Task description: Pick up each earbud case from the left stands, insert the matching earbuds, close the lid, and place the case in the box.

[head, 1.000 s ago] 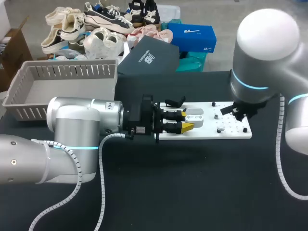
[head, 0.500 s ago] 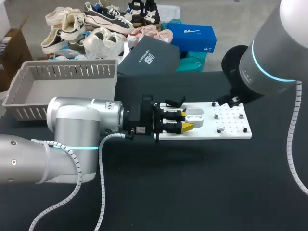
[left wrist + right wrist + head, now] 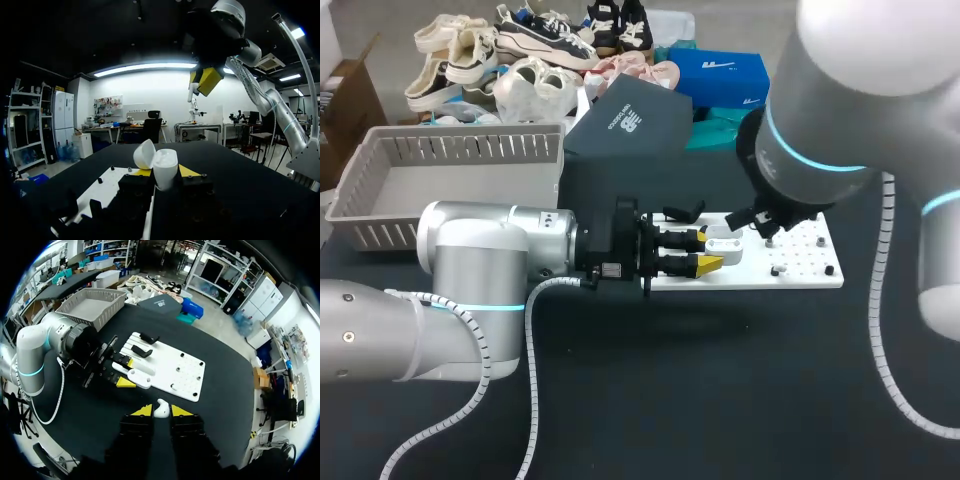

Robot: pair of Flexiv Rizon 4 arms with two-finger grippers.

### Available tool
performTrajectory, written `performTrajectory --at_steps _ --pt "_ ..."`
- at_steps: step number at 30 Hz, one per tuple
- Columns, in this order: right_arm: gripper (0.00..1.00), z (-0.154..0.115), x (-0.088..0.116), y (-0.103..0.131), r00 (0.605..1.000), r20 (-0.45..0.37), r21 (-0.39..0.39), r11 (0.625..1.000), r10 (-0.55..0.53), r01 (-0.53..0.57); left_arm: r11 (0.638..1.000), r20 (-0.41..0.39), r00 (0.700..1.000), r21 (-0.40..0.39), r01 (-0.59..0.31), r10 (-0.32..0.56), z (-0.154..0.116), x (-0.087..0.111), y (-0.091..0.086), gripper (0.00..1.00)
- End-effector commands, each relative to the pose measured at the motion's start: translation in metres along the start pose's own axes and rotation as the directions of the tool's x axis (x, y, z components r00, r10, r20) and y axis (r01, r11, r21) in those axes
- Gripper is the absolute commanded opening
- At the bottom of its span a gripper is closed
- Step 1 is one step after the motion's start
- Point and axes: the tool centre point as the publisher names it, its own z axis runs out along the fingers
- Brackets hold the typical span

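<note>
We are stretching our left arm (image 3: 470, 265) in from the left side, low and level, with its wrist pointing to the right. Our left gripper (image 3: 706, 252) is pinching the open earbud case (image 3: 165, 169) between its two yellow-tipped fingers, one on each side. We are holding our right arm (image 3: 840, 120) in from the right, bent over with its wrist pointing down, raised above and just ahead of the left gripper. Our right gripper (image 3: 161, 411) is squeezing a small white earbud (image 3: 161, 407) between its yellow tips.
</note>
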Motion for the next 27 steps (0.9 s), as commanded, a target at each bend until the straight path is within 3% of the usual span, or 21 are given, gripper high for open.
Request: performTrajectory --at_steps 1,9,24,27 --pt "0.0 0.007 -0.011 0.014 0.996 -0.089 0.045 0.999 0.022 -0.018 1.0 0.002 1.0 -0.002 -0.001 0.001 0.0 0.0 -0.001 0.0" --pt "0.0 0.015 -0.009 0.021 0.988 -0.12 0.077 0.993 0.098 -0.089 1.0 0.002 1.0 -0.002 -0.001 0.001 0.0 0.0 -0.001 0.0" --pt "0.0 0.015 -0.009 0.021 0.988 -0.12 0.077 0.993 0.098 -0.089 1.0 0.002 1.0 -0.002 -0.001 0.001 0.0 0.0 -0.001 0.0" --pt "0.0 0.017 -0.016 0.024 0.967 -0.163 0.08 0.98 0.193 -0.182 1.0 0.002 1.0 -0.002 -0.001 0.001 0.0 0.0 -0.001 0.0"
